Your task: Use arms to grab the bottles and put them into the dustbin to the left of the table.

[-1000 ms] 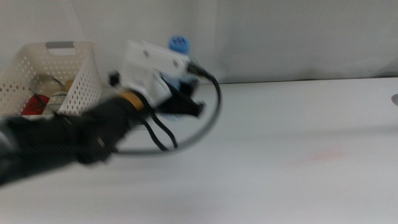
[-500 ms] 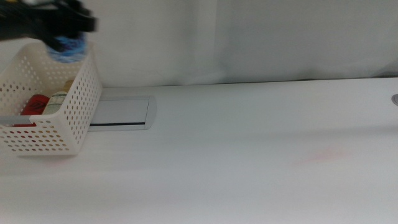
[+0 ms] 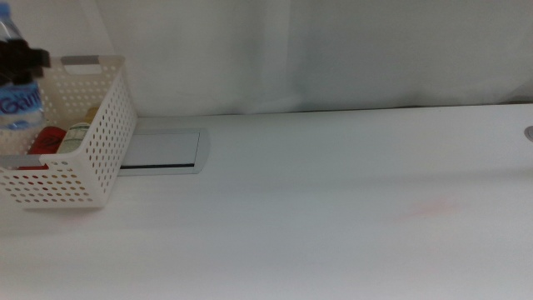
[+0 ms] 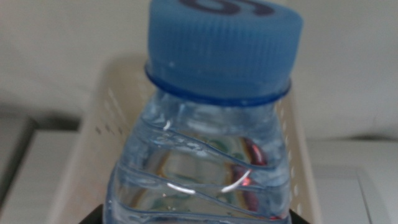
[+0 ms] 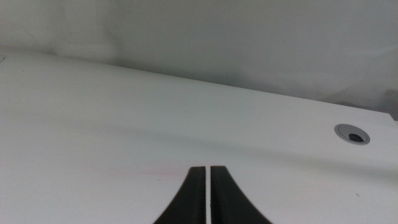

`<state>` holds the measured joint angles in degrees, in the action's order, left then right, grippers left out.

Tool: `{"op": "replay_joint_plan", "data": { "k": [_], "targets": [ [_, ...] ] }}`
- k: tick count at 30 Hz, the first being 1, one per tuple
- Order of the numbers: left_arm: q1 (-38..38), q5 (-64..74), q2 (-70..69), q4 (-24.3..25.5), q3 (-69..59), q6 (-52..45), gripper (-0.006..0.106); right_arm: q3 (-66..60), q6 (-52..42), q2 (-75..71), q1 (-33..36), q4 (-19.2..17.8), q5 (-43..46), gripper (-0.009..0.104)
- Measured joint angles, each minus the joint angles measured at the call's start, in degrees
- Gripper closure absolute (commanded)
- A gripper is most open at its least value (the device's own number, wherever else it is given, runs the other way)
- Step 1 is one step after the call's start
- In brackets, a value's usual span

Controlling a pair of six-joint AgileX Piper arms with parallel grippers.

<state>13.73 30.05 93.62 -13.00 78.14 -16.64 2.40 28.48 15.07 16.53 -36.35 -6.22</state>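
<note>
A clear water bottle [image 3: 12, 100] with a blue label hangs upright over the far-left side of the white perforated dustbin [image 3: 93, 158], and my left gripper [image 3: 22, 60] is shut on it. In the left wrist view the bottle [image 4: 205, 168] and its blue cap [image 4: 224, 43] fill the picture, with the dustbin's wall [image 4: 81, 162] behind. A red can [image 3: 47, 138] and a yellow-juice bottle [image 3: 79, 133] lie inside the dustbin. My right gripper [image 5: 208, 196] is shut with nothing in it, well above the bare white table [image 5: 124, 124].
A flat grey panel [image 3: 162, 150] is set into the table [image 3: 333, 208] just right of the dustbin. A round grey cable hole [image 5: 352, 132] sits near the table's right edge. A white curtain backs the table.
My left arm has swung left from the table's middle, carrying the water bottle. The bottle now hangs further left over the dustbin.
</note>
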Motion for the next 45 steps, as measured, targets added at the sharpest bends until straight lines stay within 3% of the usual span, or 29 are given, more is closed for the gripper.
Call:
{"op": "replay_joint_plan", "data": {
  "k": [15, 19, 23, 25, 26, 37, 45],
  "targets": [
    [0.00, -1.27, 14.37, -0.11, 2.61, 1.56, 0.103, 0.00, 0.00, 0.00, 0.00, 0.00, 0.14, 0.098],
    [0.00, -2.82, 15.02, -0.11, 2.89, 1.64, 0.097, 0.00, 0.00, 0.00, 0.00, 0.00, 0.14, 0.098],
    [0.00, -3.86, 15.09, -0.11, 2.94, 1.64, 0.070, 0.00, 0.00, 0.00, 0.00, 0.00, 0.14, 0.098],
    [0.00, -4.08, 15.14, -0.22, 2.94, 1.64, 0.017, 0.00, 0.00, 0.00, 0.00, 0.00, 0.14, 0.098],
    [0.00, -4.40, 15.14, -0.42, 2.94, 1.64, 0.007, 0.00, 0.00, 0.00, 0.00, 0.00, 0.14, 0.098],
    [-0.13, -6.45, 14.17, -1.93, 3.16, 1.64, 0.011, 0.00, 0.00, 0.00, 0.00, -0.09, 0.14, 0.098],
    [-1.54, -5.54, 1.71, -2.07, 3.16, 0.10, 0.011, 0.00, 0.00, 0.00, 0.00, -0.09, 0.14, 0.098]
  ]
}}
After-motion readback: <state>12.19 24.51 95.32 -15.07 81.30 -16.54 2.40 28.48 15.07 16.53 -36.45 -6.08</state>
